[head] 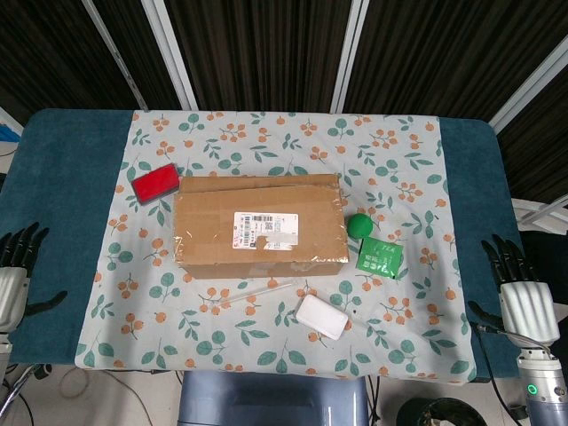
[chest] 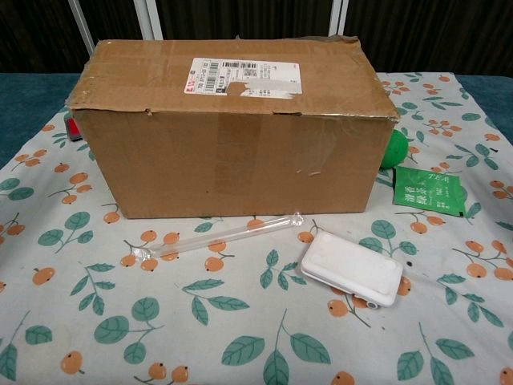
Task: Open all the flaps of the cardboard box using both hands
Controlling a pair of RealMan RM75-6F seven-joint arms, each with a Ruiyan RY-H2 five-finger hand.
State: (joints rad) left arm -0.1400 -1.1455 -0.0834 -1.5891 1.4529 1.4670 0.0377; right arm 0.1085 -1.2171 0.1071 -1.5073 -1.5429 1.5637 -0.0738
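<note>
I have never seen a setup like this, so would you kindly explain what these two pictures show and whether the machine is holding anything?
This is a two-armed robot at a table, and each arm ends in a mechanical hand with fingers. The head view looks down from above. There the left hand and right hand sit at the table's outer edges, fingers apart, holding nothing. The chest view looks from lower down, close to the table, and shows neither hand.

On the floral tablecloth stands a closed brown cardboard box with a white shipping label. Around it lie a red rectangular block, a green ball, a green paper packet, a white rectangular case and a plastic-wrapped clear straw. The box's flaps are not yet opened.
</note>
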